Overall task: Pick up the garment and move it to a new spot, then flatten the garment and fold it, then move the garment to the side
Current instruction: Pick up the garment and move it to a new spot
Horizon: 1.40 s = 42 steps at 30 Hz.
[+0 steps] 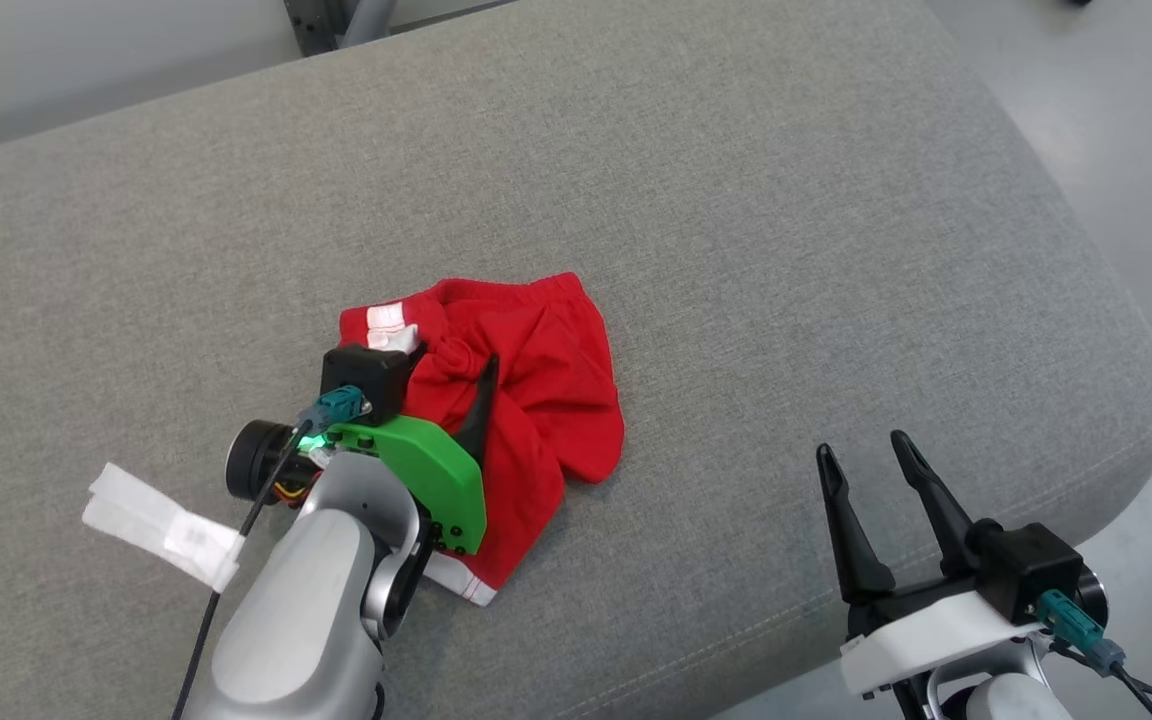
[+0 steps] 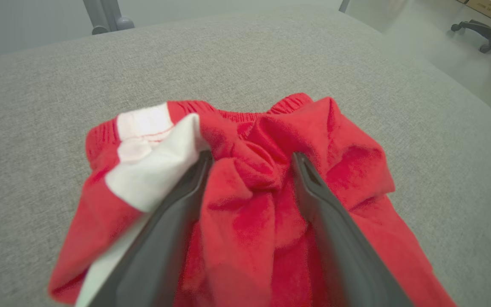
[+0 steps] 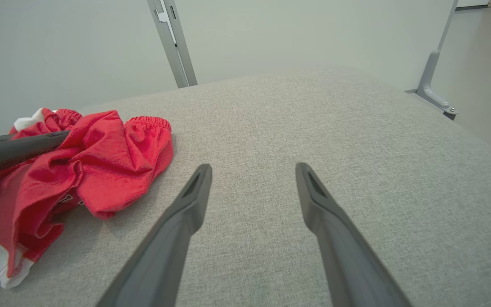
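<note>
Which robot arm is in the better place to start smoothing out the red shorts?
Probably the left. The left tool is open right on the crumpled red shorts, straddling a bunched fold. The right tool is open too, but over bare grey cushion, apart from the shorts.

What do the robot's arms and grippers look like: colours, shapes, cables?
Both have long dark tapering fingers, a black box and a teal plug with black cable. The left gripper has a green plate and silver forearm; the right gripper has a white plate.
</note>
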### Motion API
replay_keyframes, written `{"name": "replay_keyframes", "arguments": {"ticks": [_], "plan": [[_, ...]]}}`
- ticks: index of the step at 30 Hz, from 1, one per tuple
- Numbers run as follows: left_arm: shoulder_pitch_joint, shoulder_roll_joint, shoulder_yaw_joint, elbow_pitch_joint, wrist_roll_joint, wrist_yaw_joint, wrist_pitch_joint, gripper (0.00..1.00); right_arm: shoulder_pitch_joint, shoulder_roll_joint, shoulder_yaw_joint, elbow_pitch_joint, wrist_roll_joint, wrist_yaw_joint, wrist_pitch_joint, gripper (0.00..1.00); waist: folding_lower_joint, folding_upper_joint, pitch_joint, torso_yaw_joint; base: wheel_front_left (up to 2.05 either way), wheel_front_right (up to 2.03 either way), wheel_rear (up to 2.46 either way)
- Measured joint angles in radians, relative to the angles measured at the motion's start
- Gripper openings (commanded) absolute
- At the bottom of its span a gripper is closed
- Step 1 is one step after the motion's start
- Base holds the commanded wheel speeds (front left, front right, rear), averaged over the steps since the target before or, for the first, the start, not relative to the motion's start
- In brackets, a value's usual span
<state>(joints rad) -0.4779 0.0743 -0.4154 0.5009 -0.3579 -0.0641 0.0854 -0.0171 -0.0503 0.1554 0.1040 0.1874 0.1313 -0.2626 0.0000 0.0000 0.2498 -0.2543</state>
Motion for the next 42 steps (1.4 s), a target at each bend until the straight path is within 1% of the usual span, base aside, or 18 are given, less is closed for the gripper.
{"name": "replay_keyframes", "arguments": {"ticks": [3, 6, 8, 11, 13, 15, 18, 23, 25, 31, 35, 42], "plan": [[0.03, 0.008, 0.005, -0.04, -0.007, -0.001, -0.038, 1.0, 0.017, 0.0, -0.017, -0.002, -0.008, 0.0, 0.0, 1.0, 0.0, 0.0001, -0.027, 0.006, 0.0, 0.0, 0.0], [0.079, 0.035, 0.021, -0.123, -0.008, 0.006, -0.078, 1.0, 0.046, 0.0, -0.043, -0.014, -0.026, 0.0, 0.0, 1.0, 0.0, 0.0, -0.055, 0.022, 0.0, 0.0, 0.0], [0.126, 0.049, 0.044, -0.184, -0.027, 0.012, -0.108, 1.0, 0.065, 0.0, -0.063, -0.026, -0.044, 0.0, 0.0, 1.0, 0.0, 0.0, -0.07, 0.04, 0.0, 0.0, 0.0], [0.22, 0.083, 0.08, -0.25, -0.034, 0.035, -0.179, 1.0, 0.097, 0.001, -0.091, -0.05, -0.069, 0.0, 0.0, 1.0, 0.0, 0.0, -0.096, 0.07, 0.0, 0.0, 0.0], [0.275, 0.119, 0.094, -0.261, -0.014, 0.053, -0.227, 1.0, 0.12, 0.0, -0.11, -0.064, -0.078, 0.0, 0.0, 1.0, 0.0, 0.0, -0.112, 0.092, 0.0, 0.0, 0.0], [0.334, 0.137, 0.104, -0.263, -0.009, 0.061, -0.278, 1.0, 0.139, 0.001, -0.119, -0.077, -0.091, 0.0, 0.0, 1.0, 0.0, 0.0, -0.129, 0.115, 0.0, 0.0, 0.0], [0.394, 0.143, 0.123, -0.273, -0.006, 0.058, -0.33, 1.0, 0.159, 0.001, -0.136, -0.097, -0.105, 0.0, 0.0, 1.0, 0.0, 0.0, -0.15, 0.15, 0.0, 0.0, 0.0], [0.465, 0.139, 0.18, -0.269, 0.025, 0.068, -0.347, 1.0, 0.176, 0.001, -0.158, -0.12, -0.131, 0.0, 0.0, 1.0, 0.0, 0.0, -0.175, 0.206, 0.0, 0.0, 0.0], [0.485, 0.131, 0.206, -0.269, 0.04, 0.057, -0.348, 1.0, 0.185, 0.001, -0.161, -0.119, -0.141, 0.0, 0.0, 1.0, 0.0, 0.0, -0.184, 0.226, 0.0, 0.0, 0.0], [0.537, 0.123, 0.275, -0.234, 0.09, -0.007, -0.35, 1.0, 0.201, 0.001, -0.169, -0.105, -0.177, 0.0, 0.0, 1.0, 0.0, 0.0, -0.226, 0.268, 0.0, 0.0, 0.0], [0.564, 0.12, 0.315, -0.246, 0.102, -0.024, -0.35, 1.0, 0.201, 0.001, -0.173, -0.1, -0.182, 0.0, 0.0, 1.0, 0.0, 0.0, -0.239, 0.283, 0.0, 0.0, 0.0], [0.577, 0.107, 0.34, -0.26, 0.124, -0.043, -0.35, 1.0, 0.198, 0.001, -0.182, -0.099, -0.182, 0.0, 0.0, 1.0, 0.0, 0.0, -0.241, 0.296, 0.0, 0.0, 0.0]]}}
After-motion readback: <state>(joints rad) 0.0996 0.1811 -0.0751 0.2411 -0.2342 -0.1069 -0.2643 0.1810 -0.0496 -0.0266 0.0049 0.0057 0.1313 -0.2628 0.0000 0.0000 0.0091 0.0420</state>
